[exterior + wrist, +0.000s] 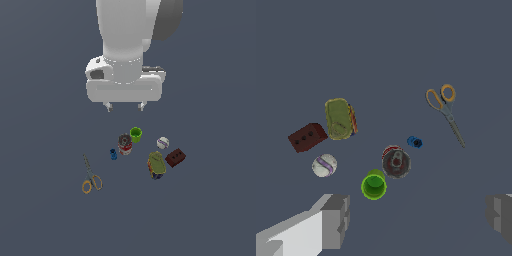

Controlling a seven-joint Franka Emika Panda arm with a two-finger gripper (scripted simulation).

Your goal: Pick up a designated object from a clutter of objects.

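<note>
Gripper (pixel 124 106) fingers are spread wide and empty above the pile, and since the striped ball (pixel 163 143) sits beside the brick (pixel 175 157), it could easily be nudged and rolled away.

The arm (pixel 135 30) is cut off by the exterior view's upper edge; the blue piece (pixel 113 154) is too small to identify

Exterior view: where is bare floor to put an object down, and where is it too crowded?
Bare patch between the scissors and the blue piece. Crowded: green cup, can, white ball, brick and tin sit close.
</note>
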